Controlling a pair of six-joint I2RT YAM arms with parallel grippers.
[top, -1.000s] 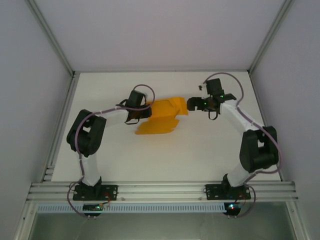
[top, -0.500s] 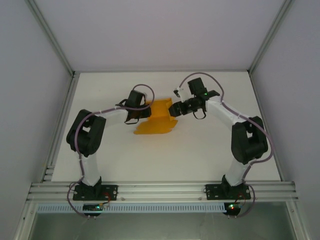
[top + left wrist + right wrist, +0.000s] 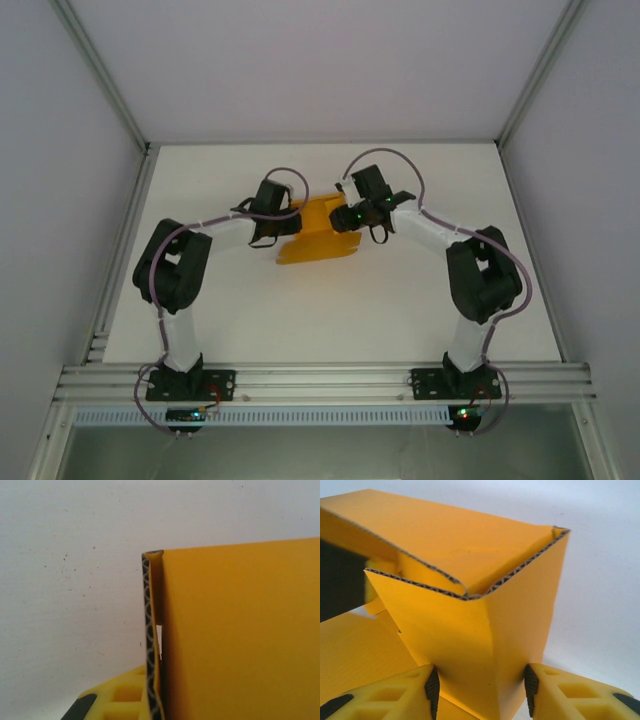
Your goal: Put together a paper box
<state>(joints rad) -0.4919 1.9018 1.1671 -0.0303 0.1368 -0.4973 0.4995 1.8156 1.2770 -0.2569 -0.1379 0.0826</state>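
White table (image 3: 400, 300) under bare pale walls carries the paper box (image 3: 318, 238) just past its centre toward 12 o'clock, half folded. The left gripper (image 3: 291, 224) at its 9 o'clock side is pressed together on a raised wall. The right gripper (image 3: 480, 692), at 3 o'clock, is closing on a folded corner between both pads.

Once both arms hold thin card, any pull apart could tear or crease a fold, and the bent corner may spring free. The long axis seems to run from 1 to 7 o'clock, with the raised walls at the far end and a flat flap spread toward 7.
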